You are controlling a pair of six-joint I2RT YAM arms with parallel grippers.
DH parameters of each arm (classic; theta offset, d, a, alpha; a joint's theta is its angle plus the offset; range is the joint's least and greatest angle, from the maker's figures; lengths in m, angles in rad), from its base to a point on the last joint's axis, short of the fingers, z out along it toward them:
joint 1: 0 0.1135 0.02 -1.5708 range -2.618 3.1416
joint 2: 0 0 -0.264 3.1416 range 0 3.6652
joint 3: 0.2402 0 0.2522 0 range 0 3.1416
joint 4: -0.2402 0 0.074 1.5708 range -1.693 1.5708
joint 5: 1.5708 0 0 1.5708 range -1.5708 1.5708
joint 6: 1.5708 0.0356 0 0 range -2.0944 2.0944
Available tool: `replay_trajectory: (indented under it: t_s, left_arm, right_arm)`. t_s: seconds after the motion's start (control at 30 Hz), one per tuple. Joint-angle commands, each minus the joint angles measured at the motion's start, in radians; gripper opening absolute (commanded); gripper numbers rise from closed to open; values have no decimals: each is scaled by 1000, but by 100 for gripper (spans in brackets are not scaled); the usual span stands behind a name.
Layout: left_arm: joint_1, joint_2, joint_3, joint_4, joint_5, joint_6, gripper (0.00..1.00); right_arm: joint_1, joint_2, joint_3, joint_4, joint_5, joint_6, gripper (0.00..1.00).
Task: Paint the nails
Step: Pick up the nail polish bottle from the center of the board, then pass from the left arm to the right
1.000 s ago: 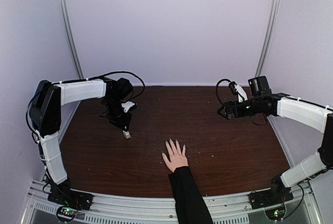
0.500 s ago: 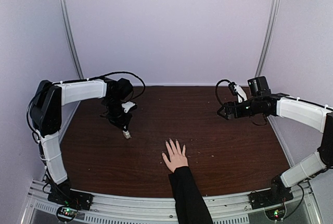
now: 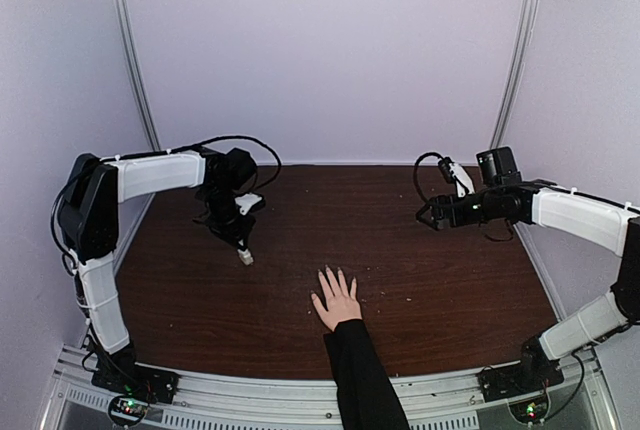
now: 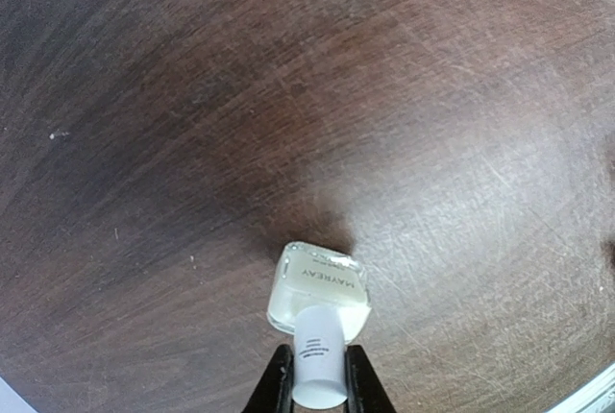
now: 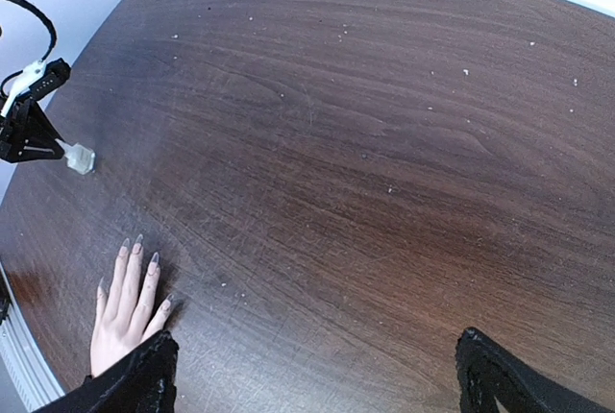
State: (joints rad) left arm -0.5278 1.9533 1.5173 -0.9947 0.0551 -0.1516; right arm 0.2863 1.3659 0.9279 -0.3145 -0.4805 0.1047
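Note:
A light-skinned hand (image 3: 337, 300) with spread fingers lies flat on the dark wooden table, its black sleeve (image 3: 362, 378) reaching in from the near edge. The nails (image 5: 139, 239) look long and greyish. A small clear bottle (image 4: 319, 283) with a white cap (image 4: 320, 360) stands left of the hand (image 5: 122, 305). My left gripper (image 4: 318, 355) is shut on the cap, one black finger on each side. From the top the bottle (image 3: 244, 257) sits just under my left gripper (image 3: 240, 246). My right gripper (image 3: 426, 214) hovers open at the right, its fingers (image 5: 152, 376) wide apart, with nothing between them.
Pale walls close in the table (image 3: 440, 280) at the back and sides, with metal posts (image 3: 132, 60) in the corners. An aluminium rail (image 3: 260, 388) runs along the near edge. Small white specks dot the wood.
My left wrist has shifted slightly above the bottle. The hand and my right arm have stayed where they were.

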Motion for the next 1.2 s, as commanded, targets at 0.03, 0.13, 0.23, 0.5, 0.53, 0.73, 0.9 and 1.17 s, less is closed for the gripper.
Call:
replay_trajectory:
  t_s: [0.03,0.13,0.23,0.5,0.53,0.73,0.9,1.17]
  left_arm:
    - [-46,-110,83,-32,42,-27,0]
    - [-80,-146,127,-62,72,-44,0]
    - [-112,-180,172,-83,117,-65,0]
    - [-212,-230,296,-125,238,-124,0]
    - [-223,-232,307,-125,253,-137,0]
    - [-291,-229,347,-77,302,-243,0]
    - [-337,-218,371,-56,231,-341,0]
    - [-411,-176,404,-55,160,-461,0]
  right_arm:
    - [45,-82,-39,77,-48,8,100]
    - [98,-121,-58,101,-54,-3,100]
    - [152,-163,-84,143,-83,-13,100]
    - [327,-306,-189,279,-68,-91,100]
    - [349,-320,-197,285,-42,-121,100]
    - [493,-357,-227,312,135,-225,100]
    - [649,-324,-213,339,379,-359,96]
    - [795,-215,-194,463,527,-495,87]
